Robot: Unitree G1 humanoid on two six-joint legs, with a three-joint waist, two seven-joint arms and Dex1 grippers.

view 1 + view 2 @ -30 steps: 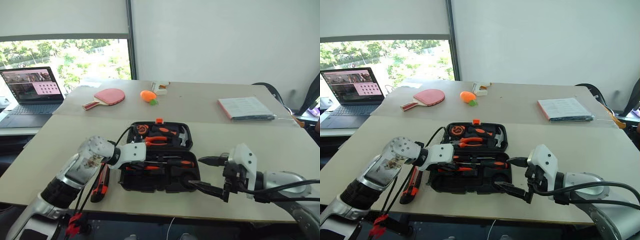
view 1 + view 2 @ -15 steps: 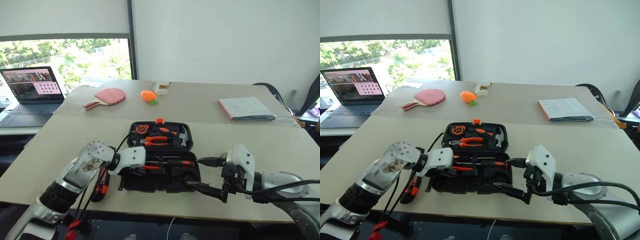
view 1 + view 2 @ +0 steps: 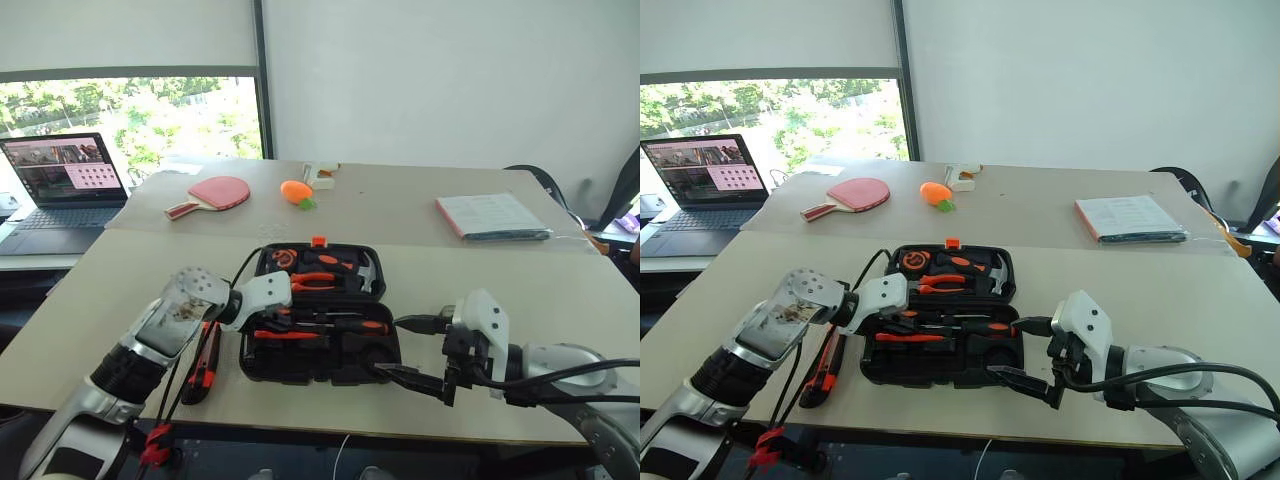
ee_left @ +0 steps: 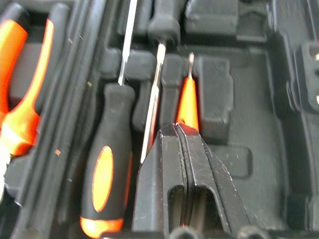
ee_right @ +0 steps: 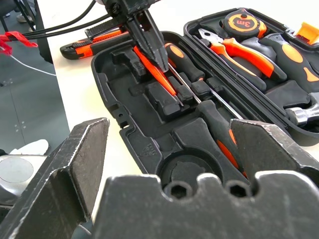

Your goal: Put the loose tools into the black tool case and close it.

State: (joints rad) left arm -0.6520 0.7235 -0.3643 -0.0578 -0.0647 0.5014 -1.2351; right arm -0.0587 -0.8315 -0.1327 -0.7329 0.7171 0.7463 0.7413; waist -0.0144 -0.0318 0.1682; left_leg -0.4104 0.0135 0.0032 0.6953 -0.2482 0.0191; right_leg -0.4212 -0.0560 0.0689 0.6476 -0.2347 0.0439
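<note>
The case lies open on the worktop, two black-and-orange screwdrivers in its near half. The left hand, fingers pressed together, is inside that half with its tips on the slim orange screwdriver in its slot. Whether it pinches the handle I cannot tell. The knife lies on the worktop just left of the case. The right hand hangs spread at the case's near right corner. Beyond are a paddle, a laptop and a window.
</note>
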